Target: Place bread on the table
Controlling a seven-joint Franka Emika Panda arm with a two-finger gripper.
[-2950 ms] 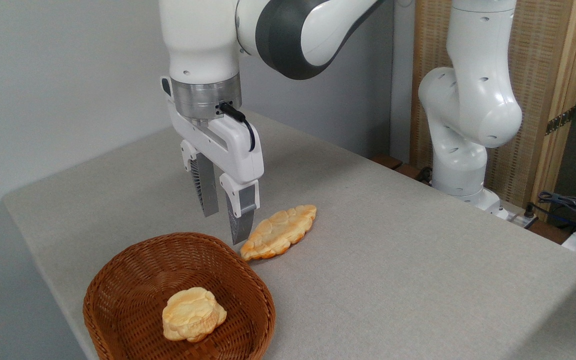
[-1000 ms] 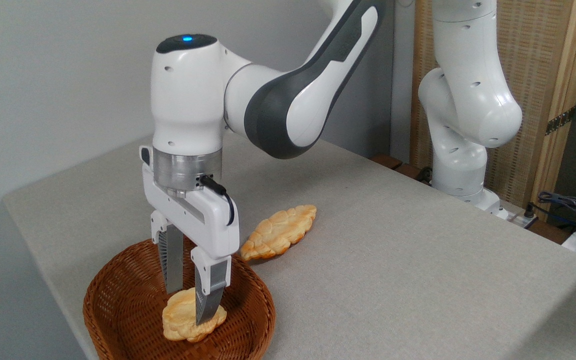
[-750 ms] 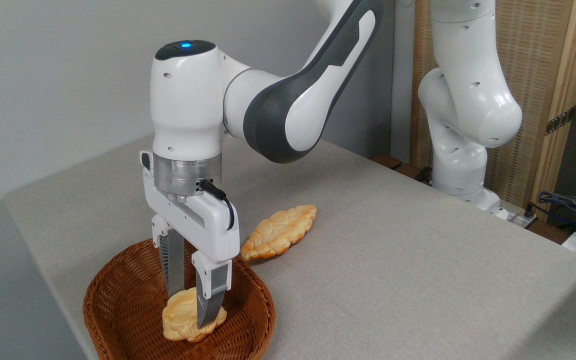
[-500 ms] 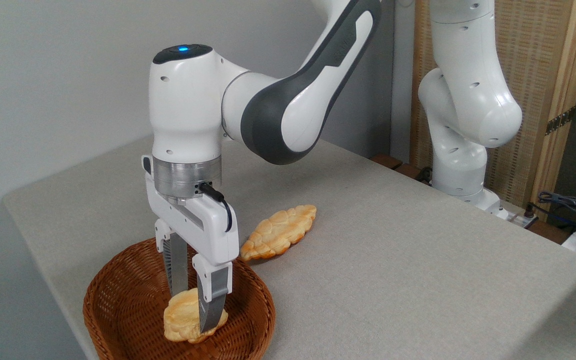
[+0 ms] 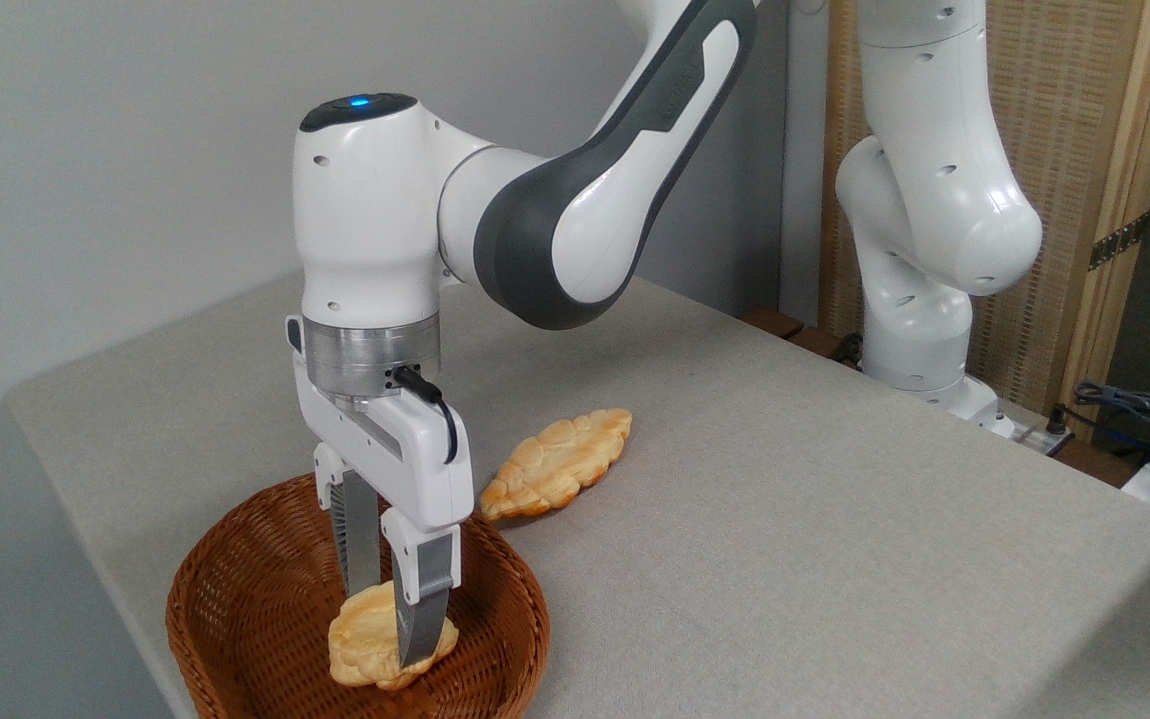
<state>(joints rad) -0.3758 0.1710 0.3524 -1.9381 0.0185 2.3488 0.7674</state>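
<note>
Now, line by line:

Gripper (image 5: 387, 624): points straight down into the basket at the near left of the table; the two grey fingers stand nearly wide open, one on each side of the bread, not yet closed on it.

Fingers (image 5: 422, 619): the nearer one crosses the front face of the bread and hides part of it; the farther one goes down behind the bread's top edge.

Bread (image 5: 363, 644): a small, lumpy, pale yellow bun with golden-orange edges, between the fingers inside the basket. It looks tipped, its left part raised; whether its lower right edge touches the wicker floor cannot be told.

Basket (image 5: 246, 589): brown woven wicker, round-cornered, sitting at the near left edge of the table; its near rim runs out of the picture at the bottom.

Flat bread (image 5: 555, 464): a longer, leaf-shaped golden piece lying on the cloth just beyond the far right rim of the basket, apart from the gripper.

Table (image 5: 785, 499): a light grey-beige cloth-like top with a rounded far left corner.

Arm (image 5: 535, 220): white and dark grey, reaching in from the upper right; a blue light shows on top of the wrist housing.

Arm base (image 5: 924, 250): stands at the far right edge of the table, well apart from the basket.
</note>
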